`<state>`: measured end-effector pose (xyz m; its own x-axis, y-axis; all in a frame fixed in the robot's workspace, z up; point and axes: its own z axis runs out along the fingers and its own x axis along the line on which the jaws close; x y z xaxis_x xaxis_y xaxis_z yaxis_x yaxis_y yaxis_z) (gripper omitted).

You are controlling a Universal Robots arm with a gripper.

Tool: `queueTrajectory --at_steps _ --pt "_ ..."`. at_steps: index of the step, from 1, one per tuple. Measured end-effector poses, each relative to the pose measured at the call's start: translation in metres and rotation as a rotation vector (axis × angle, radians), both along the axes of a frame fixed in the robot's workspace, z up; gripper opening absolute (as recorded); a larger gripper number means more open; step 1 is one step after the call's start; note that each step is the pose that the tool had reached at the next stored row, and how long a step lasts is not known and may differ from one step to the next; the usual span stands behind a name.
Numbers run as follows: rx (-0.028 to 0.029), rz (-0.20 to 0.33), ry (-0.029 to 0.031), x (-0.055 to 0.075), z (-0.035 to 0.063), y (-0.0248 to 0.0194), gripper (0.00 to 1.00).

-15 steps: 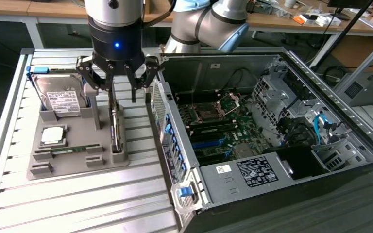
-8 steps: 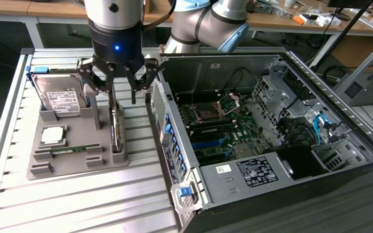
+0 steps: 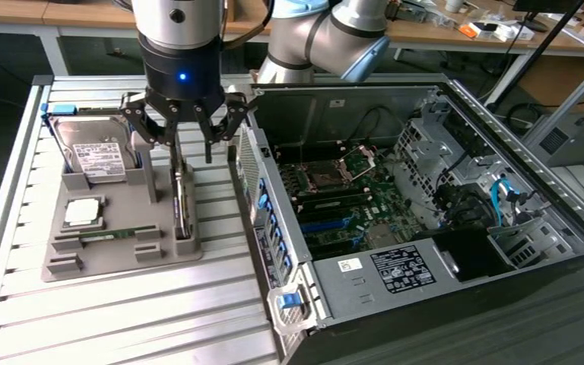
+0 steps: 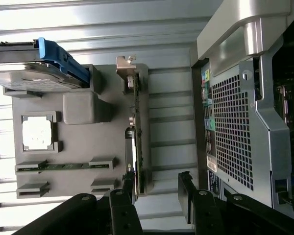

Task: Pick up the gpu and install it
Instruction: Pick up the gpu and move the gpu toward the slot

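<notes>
- Pincer [image 3: 191, 161] [image 4: 158, 193] hangs with its fingers spread apart and nothing between them, just above the graphics card [image 3: 179, 201] [image 4: 138, 132].
- Beyond one finger [image 4: 186, 196] rises the perforated back wall of an open computer case [image 3: 424, 228] [image 4: 240, 122]. A strip of bare slatted surface [image 3: 119, 319] [image 4: 171, 98] lies between that wall and the card.
- The other finger [image 4: 129, 188] sits right by the card's top edge. Whether it touches cannot be told.
- Farther out on that finger's side, a hard drive [image 3: 96, 152] [image 4: 24, 78] with a blue clip leans in its slot, well apart from the pincer.
- The card stands upright on its long edge below the pincer. It is a thin green board with dark parts and a silver metal bracket [image 4: 125, 63] at one end.
- A grey tray [image 3: 119, 262] [image 4: 78, 107] under the pincer holds the card in a slot along its edge nearest the case.
- The same tray carries the hard drive, a square processor chip [image 3: 82, 213] [image 4: 37, 133] and a narrow green memory stick [image 3: 109, 234] [image 4: 63, 166], each in its own holder, all away from the case.
- Inside the case lies a motherboard [image 3: 343, 190] with blue slots, beside a grey metal box bearing a large black label and a small white one [image 3: 404, 266].
</notes>
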<state>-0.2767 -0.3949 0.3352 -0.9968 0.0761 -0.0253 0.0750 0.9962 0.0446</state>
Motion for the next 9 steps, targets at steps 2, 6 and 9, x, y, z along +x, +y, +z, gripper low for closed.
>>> queueTrajectory --at_steps 2,6,9 --pt "-0.0002 0.000 0.0002 -0.0012 -0.0009 0.0011 0.48" --pt "-0.0001 0.000 0.0001 -0.0033 -0.0025 0.0029 0.48" --pt "-0.0002 0.000 0.0002 -0.0044 -0.0037 0.0039 0.48"
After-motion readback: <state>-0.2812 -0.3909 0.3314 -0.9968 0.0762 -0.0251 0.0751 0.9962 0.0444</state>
